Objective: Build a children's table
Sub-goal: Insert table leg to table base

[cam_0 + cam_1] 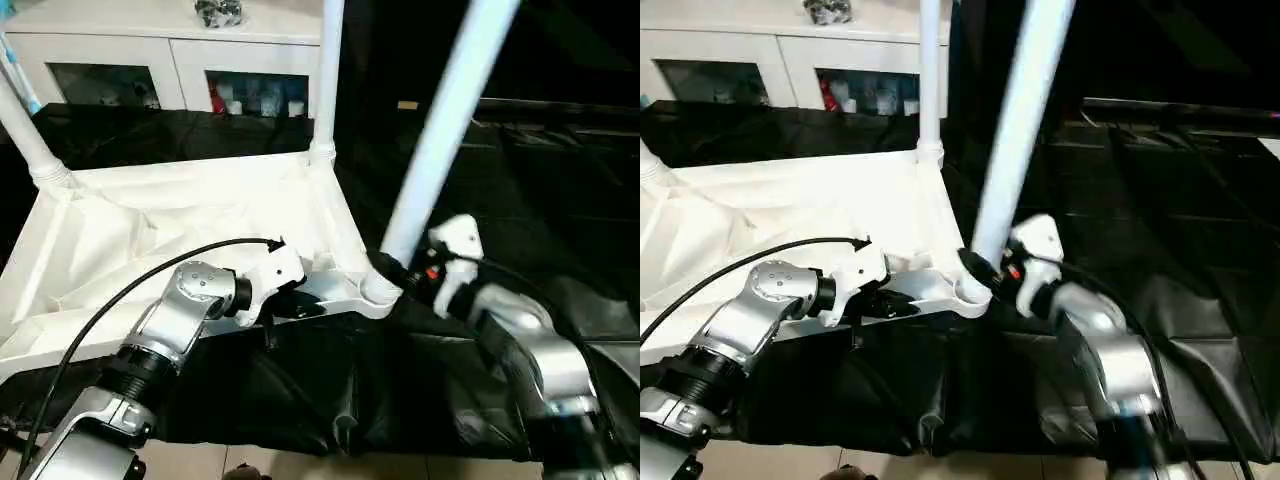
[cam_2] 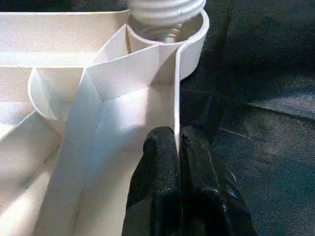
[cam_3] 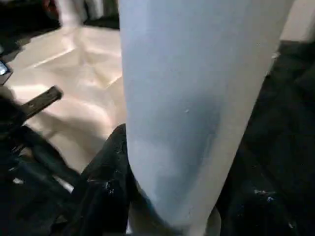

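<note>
Table top (image 1: pixel 150 235) lies upside down on the desk (image 1: pixel 560 200). Our right gripper (image 1: pixel 392 272) clamps the leg (image 1: pixel 440 140) just above the near-right corner socket (image 1: pixel 378 292); leg leans toward 1 o'clock. Left gripper (image 2: pixel 178 147) pinches the rim (image 2: pixel 176 88) at 9 o'clock of that socket. We need the leg upright.

A black cloth (image 1: pixel 300 400) is covering the worktop (image 1: pixel 1200 250), hanging in folds over its near edge at six o'clock. Pale floor (image 1: pixel 330 468) is showing just beneath that hem. At twelve o'clock a white cabinet (image 1: pixel 170 50) is standing beyond the worktop, its glass doors (image 1: pixel 255 92) showing small red and blue items on the shelves inside. A dark bundle (image 1: pixel 220 12) is lying on top of the cabinet; what it is cannot be told.
</note>
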You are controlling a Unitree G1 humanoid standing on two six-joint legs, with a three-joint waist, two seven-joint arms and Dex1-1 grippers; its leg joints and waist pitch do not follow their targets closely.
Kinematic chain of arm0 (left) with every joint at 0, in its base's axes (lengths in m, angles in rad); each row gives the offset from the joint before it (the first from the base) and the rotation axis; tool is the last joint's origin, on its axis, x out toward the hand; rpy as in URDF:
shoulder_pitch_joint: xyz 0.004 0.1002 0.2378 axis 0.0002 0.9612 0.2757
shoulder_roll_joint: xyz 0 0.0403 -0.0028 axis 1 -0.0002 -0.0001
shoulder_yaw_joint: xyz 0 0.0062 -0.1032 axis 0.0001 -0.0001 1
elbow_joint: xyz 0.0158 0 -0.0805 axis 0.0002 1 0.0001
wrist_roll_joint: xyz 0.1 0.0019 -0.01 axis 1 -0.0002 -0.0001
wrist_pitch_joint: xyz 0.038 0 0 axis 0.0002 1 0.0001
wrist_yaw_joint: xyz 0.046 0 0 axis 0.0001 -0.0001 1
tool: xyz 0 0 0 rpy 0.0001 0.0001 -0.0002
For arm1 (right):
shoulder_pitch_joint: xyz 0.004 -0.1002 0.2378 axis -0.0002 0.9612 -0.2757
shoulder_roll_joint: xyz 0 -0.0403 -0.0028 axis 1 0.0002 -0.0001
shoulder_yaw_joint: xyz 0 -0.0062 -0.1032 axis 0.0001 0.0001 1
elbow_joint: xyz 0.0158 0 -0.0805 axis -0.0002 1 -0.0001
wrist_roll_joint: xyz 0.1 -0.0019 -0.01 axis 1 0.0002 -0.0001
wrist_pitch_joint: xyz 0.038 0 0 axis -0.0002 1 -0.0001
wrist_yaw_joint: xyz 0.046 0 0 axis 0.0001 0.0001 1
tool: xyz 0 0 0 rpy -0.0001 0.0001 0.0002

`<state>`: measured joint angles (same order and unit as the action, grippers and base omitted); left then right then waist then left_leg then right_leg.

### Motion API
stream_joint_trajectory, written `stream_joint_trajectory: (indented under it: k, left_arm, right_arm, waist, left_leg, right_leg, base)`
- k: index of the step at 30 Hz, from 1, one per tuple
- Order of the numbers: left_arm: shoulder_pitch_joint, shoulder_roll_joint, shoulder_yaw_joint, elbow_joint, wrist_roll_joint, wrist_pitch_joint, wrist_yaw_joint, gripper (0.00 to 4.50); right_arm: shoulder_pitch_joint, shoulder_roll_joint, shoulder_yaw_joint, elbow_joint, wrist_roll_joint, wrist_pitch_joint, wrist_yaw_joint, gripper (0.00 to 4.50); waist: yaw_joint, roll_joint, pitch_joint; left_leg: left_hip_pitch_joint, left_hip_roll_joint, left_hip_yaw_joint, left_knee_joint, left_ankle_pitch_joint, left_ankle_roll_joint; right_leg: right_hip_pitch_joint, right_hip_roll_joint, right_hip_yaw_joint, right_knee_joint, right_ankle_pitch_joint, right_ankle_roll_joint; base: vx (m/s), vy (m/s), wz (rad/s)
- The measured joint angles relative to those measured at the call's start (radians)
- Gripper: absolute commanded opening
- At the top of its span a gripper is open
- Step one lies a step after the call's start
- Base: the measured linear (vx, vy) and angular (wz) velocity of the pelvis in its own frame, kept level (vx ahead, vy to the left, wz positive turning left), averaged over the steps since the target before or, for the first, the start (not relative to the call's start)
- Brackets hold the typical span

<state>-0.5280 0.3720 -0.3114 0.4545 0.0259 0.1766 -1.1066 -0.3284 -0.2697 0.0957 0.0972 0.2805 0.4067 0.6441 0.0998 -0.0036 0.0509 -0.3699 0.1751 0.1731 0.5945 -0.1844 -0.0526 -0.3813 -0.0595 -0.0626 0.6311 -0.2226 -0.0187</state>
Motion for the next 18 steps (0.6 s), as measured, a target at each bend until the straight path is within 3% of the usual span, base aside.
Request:
stream_joint_trajectory:
  k: [9,18]
  left_arm:
    - [0.008,-0.005,0.002,-0.007,-0.001,-0.003,0.001,0.0]
    - [0.009,-0.003,0.001,-0.009,0.0,-0.005,0.001,0.0]
  right_arm:
    - [-0.077,-0.001,0.01,0.112,-0.005,-0.004,0.051,1.89]
    - [-0.079,-0.015,0.012,0.106,-0.008,0.012,0.066,1.89]
  waist:
    - [-0.001,-0.002,-0.001]
    - [0.001,-0.003,-0.002]
  left_leg:
    - [0.001,0.0,0.0,0.0,0.0,0.0]
    - [0.001,0.0,0.001,0.0,0.0,0.0]
  right_leg:
    - [0.0,0.0,0.0,0.0,0.0,0.0]
    - [0.0,0.0,0.0,0.0,0.0,0.0]
  base:
    - [0.0,0.0,0.0]
    - [0.0,0.0,0.0]
